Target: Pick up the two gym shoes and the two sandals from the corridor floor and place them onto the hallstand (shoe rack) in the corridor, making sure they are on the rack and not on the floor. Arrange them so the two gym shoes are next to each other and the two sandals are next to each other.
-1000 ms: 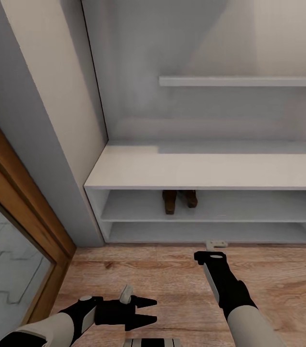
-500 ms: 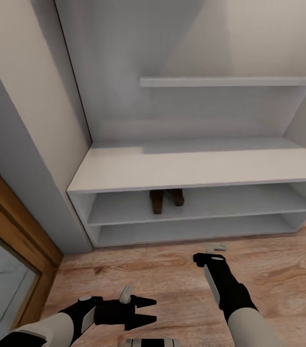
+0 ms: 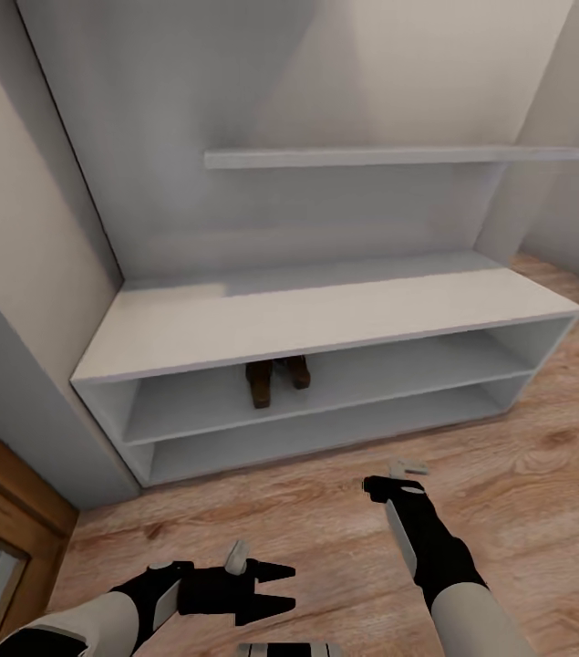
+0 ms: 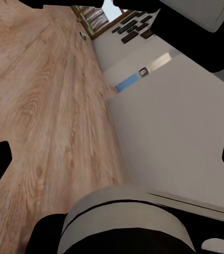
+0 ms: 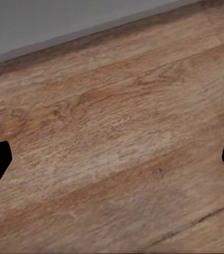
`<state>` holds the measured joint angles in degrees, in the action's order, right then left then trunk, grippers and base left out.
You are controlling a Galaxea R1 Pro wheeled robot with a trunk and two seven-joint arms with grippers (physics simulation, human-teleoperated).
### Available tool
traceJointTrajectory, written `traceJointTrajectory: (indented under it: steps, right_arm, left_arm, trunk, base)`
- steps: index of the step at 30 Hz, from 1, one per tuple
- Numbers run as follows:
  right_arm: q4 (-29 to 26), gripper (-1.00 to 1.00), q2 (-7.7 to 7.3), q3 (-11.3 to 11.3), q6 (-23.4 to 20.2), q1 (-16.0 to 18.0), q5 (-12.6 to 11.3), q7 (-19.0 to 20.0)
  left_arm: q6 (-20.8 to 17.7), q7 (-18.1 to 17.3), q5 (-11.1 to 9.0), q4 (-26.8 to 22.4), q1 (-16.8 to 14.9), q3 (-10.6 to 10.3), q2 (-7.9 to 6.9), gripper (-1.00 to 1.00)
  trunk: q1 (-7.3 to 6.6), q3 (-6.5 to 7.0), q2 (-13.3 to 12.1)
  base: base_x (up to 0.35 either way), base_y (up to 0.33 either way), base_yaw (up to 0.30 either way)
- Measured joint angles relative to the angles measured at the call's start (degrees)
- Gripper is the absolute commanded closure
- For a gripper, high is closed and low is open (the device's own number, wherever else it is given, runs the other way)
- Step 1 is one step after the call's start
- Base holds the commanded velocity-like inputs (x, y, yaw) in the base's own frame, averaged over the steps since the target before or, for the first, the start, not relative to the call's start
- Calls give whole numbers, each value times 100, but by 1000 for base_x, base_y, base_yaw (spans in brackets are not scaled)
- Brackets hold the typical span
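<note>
Ahead, pale hallstand on wood-plank corridor floor, brown sandals inside.

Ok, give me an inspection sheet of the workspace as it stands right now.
Surface: corridor floor, wood planks, bare ahead of the arms.
Job's things: two sandals side by side on the upper open shelf of the hallstand; gym shoes nothing seen.
Clutter: nothing seen.
Grippers: left pincer open, empty, low over the floor; right pincer open, empty, fingertips at the edges of the right wrist view.
Cables: nothing seen.
Surroundings: hallstand's upper shelf bare; grey wall and wooden frame to the left.
</note>
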<state>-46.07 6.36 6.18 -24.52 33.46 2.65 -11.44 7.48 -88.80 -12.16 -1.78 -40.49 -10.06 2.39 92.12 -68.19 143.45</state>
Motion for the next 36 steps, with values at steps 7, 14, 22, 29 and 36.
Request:
traceJointTrajectory:
  steps: [7, 14, 22, 29, 36]
  right_arm:
    - [-1, -100, 0, 0, 4, 0, -2, 1]
    - [0, -100, 0, 0, 6, 0, -3, 1]
    - [0, -100, 0, 0, 5, 0, -3, 1]
    - [0, -100, 0, 0, 6, 0, -3, 1]
    - [0, -100, 0, 0, 5, 0, -3, 1]
  left_arm:
    - [1, -2, 3, 0, 0, 0, -1, -100]
    - [1, 0, 4, 0, 0, -11, 6, -100]
    - [1, 0, -1, 0, 0, -9, 8, -100]
    - [-3, -7, -2, 0, 0, -3, 1, -100]
    - [-8, -6, -3, 0, 0, -6, 1, -100]
  trunk:
    - [0, 20, 0]
    - [0, 41, 0]
    - [0, 66, 0]
    - [0, 87, 0]
    - [0, 108, 0]
  base:
    - [0, 0, -287]
    - [0, 0, -287]
    - [0, 0, -287]
    - [0, 0, -287]
    - [0, 0, -287]
